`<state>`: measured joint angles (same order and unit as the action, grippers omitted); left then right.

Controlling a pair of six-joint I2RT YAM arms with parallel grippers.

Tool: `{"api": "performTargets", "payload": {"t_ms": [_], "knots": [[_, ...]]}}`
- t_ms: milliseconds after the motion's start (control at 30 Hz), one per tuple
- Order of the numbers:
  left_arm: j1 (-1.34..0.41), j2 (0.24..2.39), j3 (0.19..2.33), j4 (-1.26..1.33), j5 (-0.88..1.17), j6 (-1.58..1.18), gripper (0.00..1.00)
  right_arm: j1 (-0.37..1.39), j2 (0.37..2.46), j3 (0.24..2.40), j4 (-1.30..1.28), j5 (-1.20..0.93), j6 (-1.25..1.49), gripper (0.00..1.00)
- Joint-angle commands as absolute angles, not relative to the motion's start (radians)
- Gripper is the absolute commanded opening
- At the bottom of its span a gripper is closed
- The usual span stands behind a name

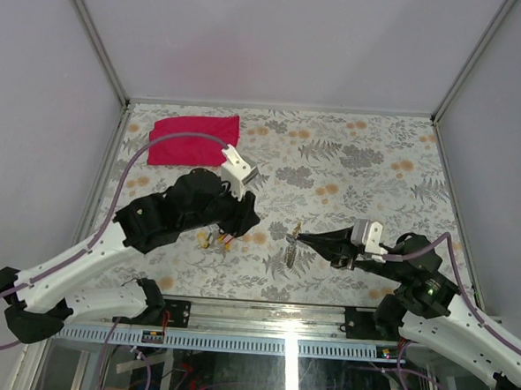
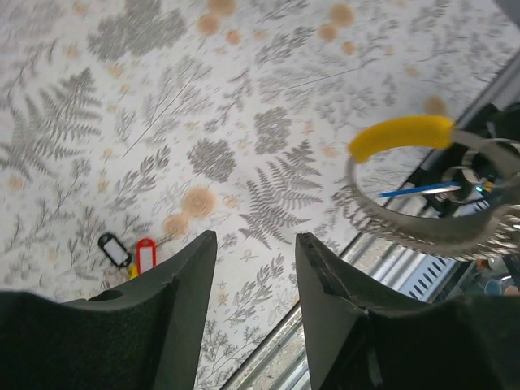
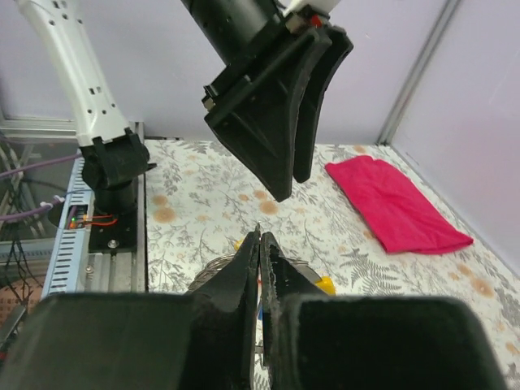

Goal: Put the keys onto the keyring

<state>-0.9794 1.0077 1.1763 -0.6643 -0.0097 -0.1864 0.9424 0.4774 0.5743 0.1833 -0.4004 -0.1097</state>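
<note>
My right gripper (image 1: pixel 302 237) (image 3: pixel 260 236) is shut on the keyring (image 1: pixel 291 253) and holds it above the table. The ring's coils (image 3: pixel 213 270) show on both sides of the jaws, with a yellow key head (image 3: pixel 325 284) behind. In the left wrist view the keyring (image 2: pixel 422 223) hangs close and blurred, carrying a yellow key (image 2: pixel 400 135) and a blue key (image 2: pixel 413 192). My left gripper (image 1: pixel 246 221) (image 2: pixel 256 240) is open and empty, just left of the ring. Loose keys (image 1: pixel 215 239) lie on the table beneath it, among them a black one (image 2: pixel 114 249) and a red one (image 2: pixel 145 255).
A red cloth (image 1: pixel 194 139) (image 3: pixel 396 207) lies at the table's far left. The patterned table (image 1: pixel 350 174) has purple walls on three sides. The table's metal front rail (image 2: pixel 268 357) runs well away from my left gripper.
</note>
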Motion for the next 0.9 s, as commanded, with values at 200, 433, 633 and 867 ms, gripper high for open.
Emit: {"api": "performTargets", "payload": {"t_ms": [200, 433, 633, 867], "knots": [[-0.834, 1.016, 0.988, -0.618, -0.204, -0.467, 0.48, 0.946, 0.484, 0.535, 0.208, -0.282, -0.064, 0.00], [-0.832, 1.005, 0.836, -0.598, -0.342, -0.633, 0.52, 0.945, 0.516, 0.545, 0.176, -0.274, -0.057, 0.00], [-0.829, 1.027, 0.786, -0.571, -0.373, -0.682, 0.56, 0.945, 0.518, 0.547, 0.154, -0.252, -0.042, 0.00], [-0.824, 1.076, 0.753, -0.550, -0.376, -0.715, 0.55, 0.946, 0.511, 0.539, 0.155, -0.233, -0.029, 0.00]]}}
